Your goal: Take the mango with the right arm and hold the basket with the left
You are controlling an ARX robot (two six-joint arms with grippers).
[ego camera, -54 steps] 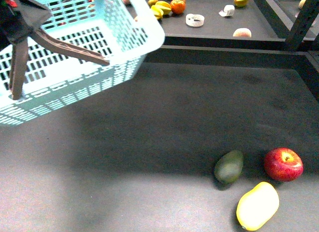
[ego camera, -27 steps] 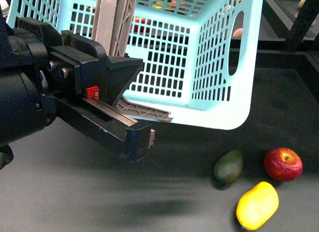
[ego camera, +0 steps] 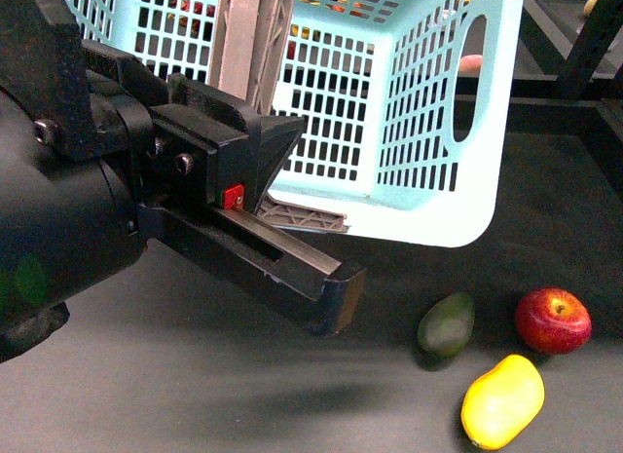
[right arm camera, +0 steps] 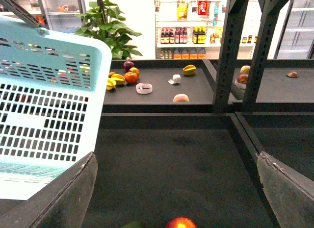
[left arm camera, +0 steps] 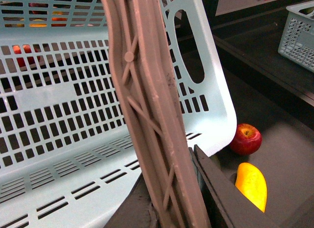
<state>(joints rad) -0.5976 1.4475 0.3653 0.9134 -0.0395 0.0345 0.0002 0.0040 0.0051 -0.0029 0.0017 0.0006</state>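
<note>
The aqua basket (ego camera: 419,132) hangs tilted in the air above the dark table. My left gripper (ego camera: 282,195), large and black with a red tag, is shut on its grey-brown swing handle (ego camera: 248,44). The left wrist view shows the handle (left arm camera: 147,105) clamped in that gripper (left arm camera: 176,208). The yellow mango (ego camera: 503,401) lies at the table's front right, also in the left wrist view (left arm camera: 252,184). My right gripper (right arm camera: 176,193) is open and empty above the table, with its fingers (right arm camera: 287,193) wide apart. The mango is out of the right wrist view.
A red apple (ego camera: 553,320) and a dark green fruit (ego camera: 447,324) lie just behind the mango. The apple shows below the right gripper (right arm camera: 180,223). A dark frame post (right arm camera: 230,51) and a back shelf with several fruits (right arm camera: 130,77) stand behind. A second aqua basket (left arm camera: 299,34) sits aside.
My left gripper has swung the basket from the upper left to the top centre and come closer to the camera. The fruits have not moved.
</note>
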